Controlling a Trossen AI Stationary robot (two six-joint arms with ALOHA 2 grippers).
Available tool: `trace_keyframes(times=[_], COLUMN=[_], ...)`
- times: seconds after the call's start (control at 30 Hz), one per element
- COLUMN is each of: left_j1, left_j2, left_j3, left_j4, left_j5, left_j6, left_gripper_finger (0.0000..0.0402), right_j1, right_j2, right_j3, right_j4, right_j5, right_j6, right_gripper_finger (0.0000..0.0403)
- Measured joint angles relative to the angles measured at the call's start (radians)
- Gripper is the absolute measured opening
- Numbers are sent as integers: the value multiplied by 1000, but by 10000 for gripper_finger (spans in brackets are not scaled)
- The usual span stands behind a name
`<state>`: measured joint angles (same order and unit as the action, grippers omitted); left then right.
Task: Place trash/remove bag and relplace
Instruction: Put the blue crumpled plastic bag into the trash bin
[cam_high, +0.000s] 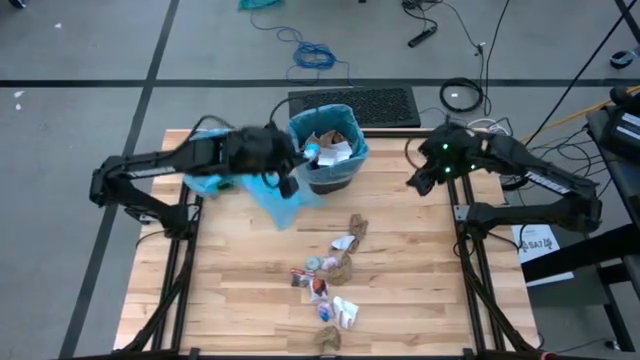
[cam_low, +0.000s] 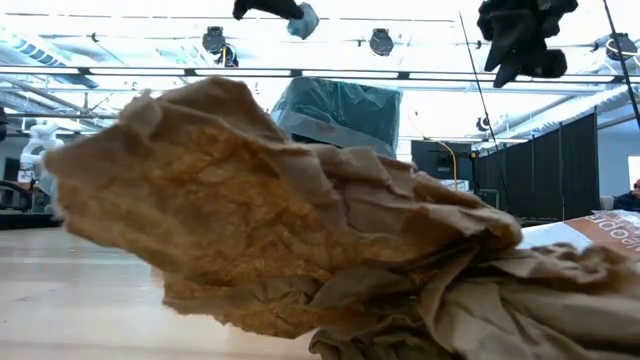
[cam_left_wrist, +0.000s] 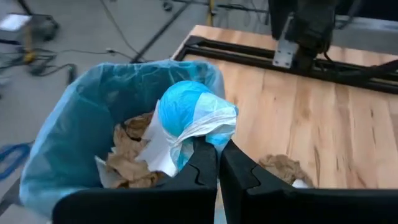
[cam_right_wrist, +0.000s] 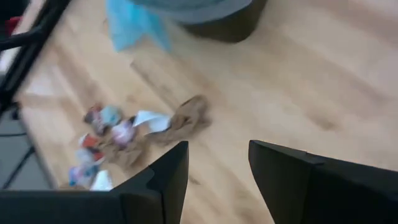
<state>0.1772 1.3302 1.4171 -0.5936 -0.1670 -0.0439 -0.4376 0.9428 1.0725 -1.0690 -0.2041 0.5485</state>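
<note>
Your left pincer (cam_left_wrist: 217, 163) is clenched on a blue-white scrap (cam_left_wrist: 189, 118) above the lined bin (cam_high: 328, 150). Your right pincer (cam_right_wrist: 217, 165) waits released; the other trash (cam_high: 330, 275) lies on the bench (cam_high: 240, 290).

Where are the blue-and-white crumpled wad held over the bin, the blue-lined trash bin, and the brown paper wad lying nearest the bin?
Blue-and-white crumpled wad (cam_left_wrist: 186, 115): left wrist view, on its blue top.
Blue-lined trash bin (cam_high: 354, 152): high view, on its right rim.
Brown paper wad (cam_high: 357, 227): high view, on its middle.
</note>
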Motion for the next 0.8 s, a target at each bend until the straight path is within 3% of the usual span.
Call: trace_keyframes(times=[0.13, 0.23, 0.5, 0.67, 0.8], left_j1=[161, 252, 356, 364, 359], left_j2=[35, 80, 148, 160, 160], left_j3=[0, 0, 0, 0, 0], left_j4=[2, 0, 11, 42, 59], left_j5=[214, 307, 328, 328, 324], left_j6=[63, 80, 87, 87, 84], left_gripper_finger=[3, 6, 88, 147, 170], right_j1=[80, 138, 236, 261, 277], right_j2=[0, 0, 15, 33, 58], right_j3=[-88, -129, -142, -142, -142], right_j4=[135, 266, 396, 400, 399], right_j5=[-11, -9, 17, 49, 52], right_j6=[74, 117, 209, 217, 179], right_gripper_finger=[160, 160, 160, 160, 160])
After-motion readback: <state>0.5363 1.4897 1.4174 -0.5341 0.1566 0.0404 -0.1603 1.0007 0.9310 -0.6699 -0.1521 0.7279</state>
